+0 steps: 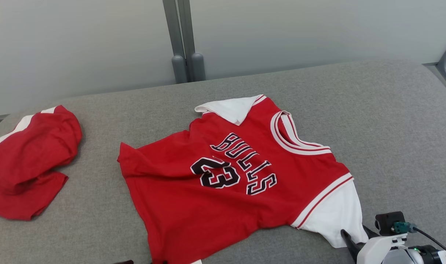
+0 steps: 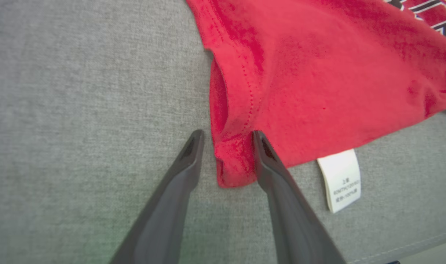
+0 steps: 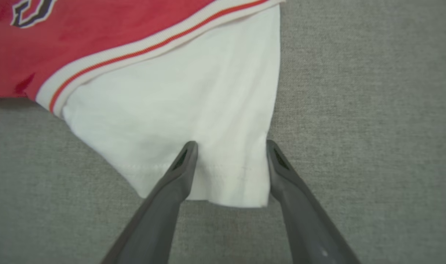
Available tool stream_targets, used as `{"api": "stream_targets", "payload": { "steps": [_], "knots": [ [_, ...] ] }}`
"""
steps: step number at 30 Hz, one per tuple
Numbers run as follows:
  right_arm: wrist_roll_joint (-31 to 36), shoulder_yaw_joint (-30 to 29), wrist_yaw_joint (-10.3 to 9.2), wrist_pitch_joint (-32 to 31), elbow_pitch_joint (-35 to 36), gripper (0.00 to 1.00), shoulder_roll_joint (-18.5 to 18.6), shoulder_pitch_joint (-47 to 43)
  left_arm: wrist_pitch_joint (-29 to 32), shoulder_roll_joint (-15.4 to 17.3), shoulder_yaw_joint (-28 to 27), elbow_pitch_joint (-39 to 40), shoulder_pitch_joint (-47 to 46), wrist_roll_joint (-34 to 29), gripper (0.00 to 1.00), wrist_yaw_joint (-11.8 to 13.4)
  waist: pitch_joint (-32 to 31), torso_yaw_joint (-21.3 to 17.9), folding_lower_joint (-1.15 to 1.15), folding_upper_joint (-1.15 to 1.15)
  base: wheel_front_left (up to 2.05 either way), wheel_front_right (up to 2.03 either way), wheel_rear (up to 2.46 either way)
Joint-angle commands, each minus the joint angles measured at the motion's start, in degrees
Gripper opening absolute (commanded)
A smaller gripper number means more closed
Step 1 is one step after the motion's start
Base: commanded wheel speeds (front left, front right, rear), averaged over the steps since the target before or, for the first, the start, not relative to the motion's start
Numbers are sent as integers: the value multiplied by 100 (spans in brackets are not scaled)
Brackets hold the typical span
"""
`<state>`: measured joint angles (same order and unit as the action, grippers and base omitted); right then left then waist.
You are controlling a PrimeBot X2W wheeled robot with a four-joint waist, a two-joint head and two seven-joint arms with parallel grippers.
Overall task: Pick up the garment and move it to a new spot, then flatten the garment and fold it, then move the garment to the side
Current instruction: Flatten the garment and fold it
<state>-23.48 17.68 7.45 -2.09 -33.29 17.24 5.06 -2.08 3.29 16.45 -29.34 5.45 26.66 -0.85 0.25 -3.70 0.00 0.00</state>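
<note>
Cloth sits between both spread pairs of fingers: the left gripper (image 2: 227,134) straddles the jersey's (image 1: 223,176) red hem corner, the right gripper (image 3: 231,143) the white sleeve's (image 3: 193,110) edge, neither pinching. The jersey lies chest-up on the grey cushion (image 1: 391,128), its near hem cut off in the head view; farther left, a crumpled red garment (image 1: 28,161) runs out of frame.

You're looking at a soft matt knit jersey (image 1: 193,205) lying on coarse grey woven cloth over the table (image 1: 391,110); the label (image 2: 342,179) is looking smooth and papery, the fingers (image 2: 164,205) dull dark plastic.
</note>
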Motion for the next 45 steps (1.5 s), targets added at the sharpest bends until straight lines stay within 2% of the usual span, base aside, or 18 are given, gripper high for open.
{"api": "stream_targets", "payload": {
  "steps": [1,7,12,13,16,19,21,25,29,31,35,39,41,45],
  "knots": [
    [-103,91,5,-35,-66,0,-1,-18,237,-73,177,-188,113,153,0,-81,-5,0,0,0,0,0,0],
    [-1082,-41,3,159,408,0,129,-202,444,-52,380,293,164,966,0,-285,-59,65,0,0,0,0,0],
    [-2371,-517,4,184,1924,0,397,-616,783,102,194,1777,329,1469,0,-322,-83,16,0,0,0,0,0],
    [-2921,-817,4,118,2795,0,561,-819,1054,235,116,2707,465,1613,0,-289,-70,-24,0,0,0,0,0],
    [-3444,-1390,5,18,3995,0,812,-1042,1529,491,12,4180,535,1842,0,-180,10,-93,0,0,0,0,0],
    [-3819,-2065,5,-151,5094,0,984,-1137,2101,801,-129,5568,250,1878,0,32,142,-170,0,0,0,0,0],
    [-4002,-2477,5,-311,5659,0,1043,-987,2487,930,-195,6233,-91,1923,0,171,262,-218,0,0,0,0,0],
    [-4285,-3093,5,-782,6253,0,1266,-368,3251,1153,-334,6799,-1246,2016,0,392,582,-305,0,0,0,0,0],
    [-4340,-3311,4,-1374,6047,0,1540,755,3933,1115,-276,6426,-2809,2086,0,584,1077,-357,0,0,0,0,0],
    [-4315,-3232,5,-1676,5697,0,1634,1485,4130,956,-287,5971,-3622,2104,0,734,1386,-387,0,0,0,0,0],
    [-3864,-3020,5,-2039,4611,0,1571,3205,4318,857,-189,4729,-5308,1673,0,798,2064,-389,0,0,0,0,0],
    [-3147,-2699,5,-2076,3525,0,1307,5046,4039,791,-128,3304,-6935,1110,0,729,2723,-357,0,0,0,0,0],
    [-2788,-2549,4,-1946,2990,0,1051,5891,3755,771,-127,2581,-7634,844,0,674,3004,-374,0,0,0,0,0],
    [-2227,-2333,4,-1486,1991,0,678,7257,2824,674,-121,1271,-8796,377,0,518,3475,-366,0,0,0,0,0]
  ]
}}
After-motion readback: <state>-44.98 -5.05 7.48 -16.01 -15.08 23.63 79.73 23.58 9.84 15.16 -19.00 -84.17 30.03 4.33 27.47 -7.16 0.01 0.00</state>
